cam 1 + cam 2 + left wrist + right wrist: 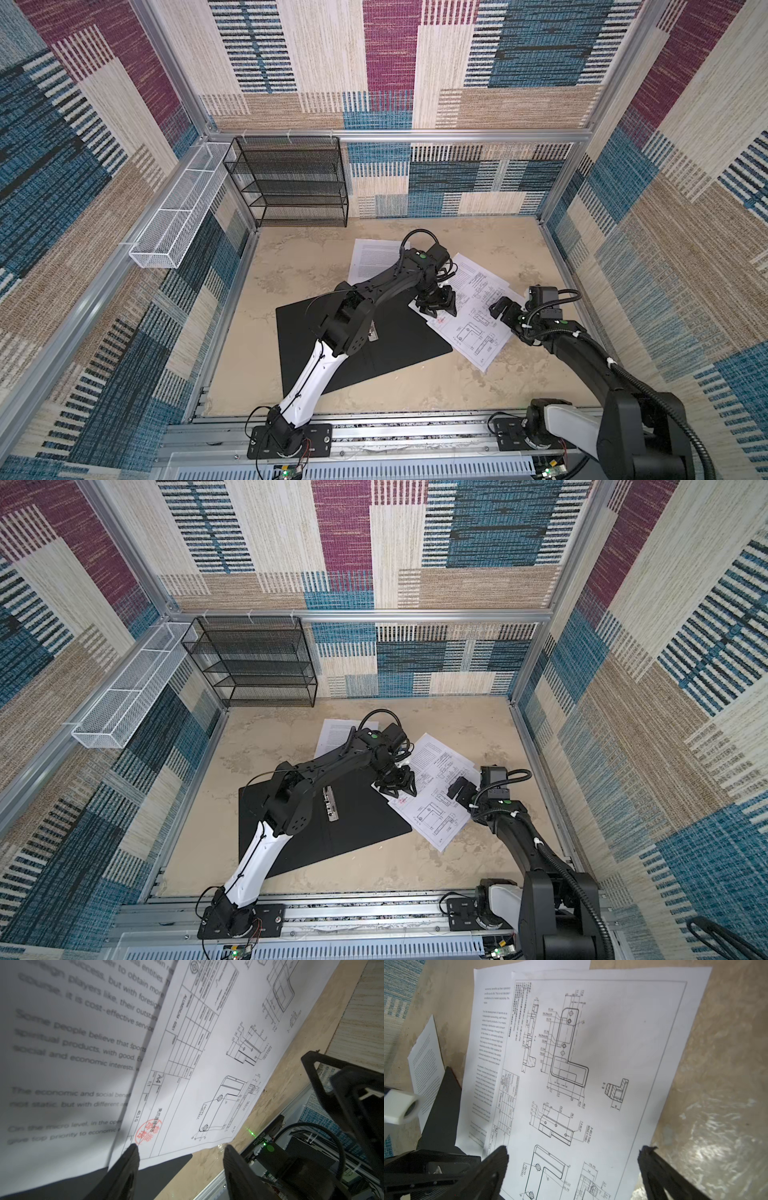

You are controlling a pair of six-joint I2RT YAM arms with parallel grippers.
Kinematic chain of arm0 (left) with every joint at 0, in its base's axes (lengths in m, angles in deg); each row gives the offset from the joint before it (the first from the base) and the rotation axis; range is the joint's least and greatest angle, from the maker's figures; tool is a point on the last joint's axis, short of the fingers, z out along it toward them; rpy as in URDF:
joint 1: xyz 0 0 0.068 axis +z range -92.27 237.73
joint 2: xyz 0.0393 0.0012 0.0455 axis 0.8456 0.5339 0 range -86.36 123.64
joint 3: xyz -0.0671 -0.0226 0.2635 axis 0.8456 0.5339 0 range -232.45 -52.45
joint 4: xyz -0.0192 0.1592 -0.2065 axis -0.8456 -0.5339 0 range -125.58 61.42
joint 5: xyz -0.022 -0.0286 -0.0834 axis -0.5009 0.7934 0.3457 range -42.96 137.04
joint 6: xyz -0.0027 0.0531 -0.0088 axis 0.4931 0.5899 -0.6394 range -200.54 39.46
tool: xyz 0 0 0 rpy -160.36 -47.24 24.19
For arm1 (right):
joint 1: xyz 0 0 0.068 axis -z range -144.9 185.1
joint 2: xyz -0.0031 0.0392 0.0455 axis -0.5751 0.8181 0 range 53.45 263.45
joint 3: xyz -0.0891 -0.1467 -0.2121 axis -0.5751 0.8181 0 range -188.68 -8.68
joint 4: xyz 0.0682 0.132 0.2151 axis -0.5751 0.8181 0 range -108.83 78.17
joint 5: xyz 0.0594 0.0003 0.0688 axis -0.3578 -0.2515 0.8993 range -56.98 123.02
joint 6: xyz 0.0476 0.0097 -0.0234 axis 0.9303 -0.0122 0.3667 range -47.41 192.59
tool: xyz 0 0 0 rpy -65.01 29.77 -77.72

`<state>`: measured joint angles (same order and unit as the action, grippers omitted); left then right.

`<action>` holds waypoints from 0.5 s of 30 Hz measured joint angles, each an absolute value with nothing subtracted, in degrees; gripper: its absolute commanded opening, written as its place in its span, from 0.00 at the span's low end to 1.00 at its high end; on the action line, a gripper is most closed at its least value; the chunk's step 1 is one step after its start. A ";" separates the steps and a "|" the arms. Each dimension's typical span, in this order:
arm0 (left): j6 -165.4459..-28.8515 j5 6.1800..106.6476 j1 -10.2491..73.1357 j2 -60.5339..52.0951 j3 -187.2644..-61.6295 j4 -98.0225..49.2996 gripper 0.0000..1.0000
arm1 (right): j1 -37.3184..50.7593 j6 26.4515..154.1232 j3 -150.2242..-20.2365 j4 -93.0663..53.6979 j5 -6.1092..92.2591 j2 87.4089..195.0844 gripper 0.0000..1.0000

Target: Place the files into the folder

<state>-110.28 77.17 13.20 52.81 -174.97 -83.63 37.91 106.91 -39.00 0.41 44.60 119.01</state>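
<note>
At the folder's (399, 345) right edge, drawing sheet (473, 332), long axis diagonal.

Beige tabletop (519, 249) with open black folder (407, 349), perhaps three loose sheets (478, 332), mesh rack (291, 187)

In both top views, at lower centre on the table (498, 399), the folder (399, 345), open and flat, with the spine clip (331, 804) down its middle. Just right of it, the drawing sheet (478, 332), on top of a text sheet (488, 1064) and with it overlapping the folder's right corner. Above the folder, toward mid-frame, a second text sheet (372, 257), partly under the left arm (374, 291). Over the left corner of the drawing sheet, the left gripper (436, 307); over its right part, the right gripper (503, 309). At upper left, at the table's far edge, a mesh rack (291, 183); left of that and higher, a mesh basket (174, 216).
</note>
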 measured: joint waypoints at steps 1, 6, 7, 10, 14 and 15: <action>-110.28 77.15 13.18 53.10 -175.07 -83.65 0.64 | 38.13 107.00 -38.81 0.39 44.60 119.11 1.00; -110.23 77.17 12.63 54.12 -174.92 -83.87 0.63 | 39.68 107.05 -37.34 -0.20 44.40 120.43 1.00; -110.17 77.17 12.43 54.12 -174.83 -83.85 0.63 | 39.75 107.05 -37.04 -0.40 44.40 120.86 1.00; -110.15 77.35 11.98 54.12 -174.31 -83.67 0.63 | 39.97 107.00 -36.67 -2.74 44.66 122.35 1.00; -110.21 78.55 11.65 54.01 -172.95 -82.84 0.62 | 40.12 107.20 -35.99 -6.45 46.45 123.11 1.00; -110.34 78.75 11.49 53.90 -172.56 -82.80 0.62 | 40.12 107.22 -35.90 -7.15 46.98 123.33 0.99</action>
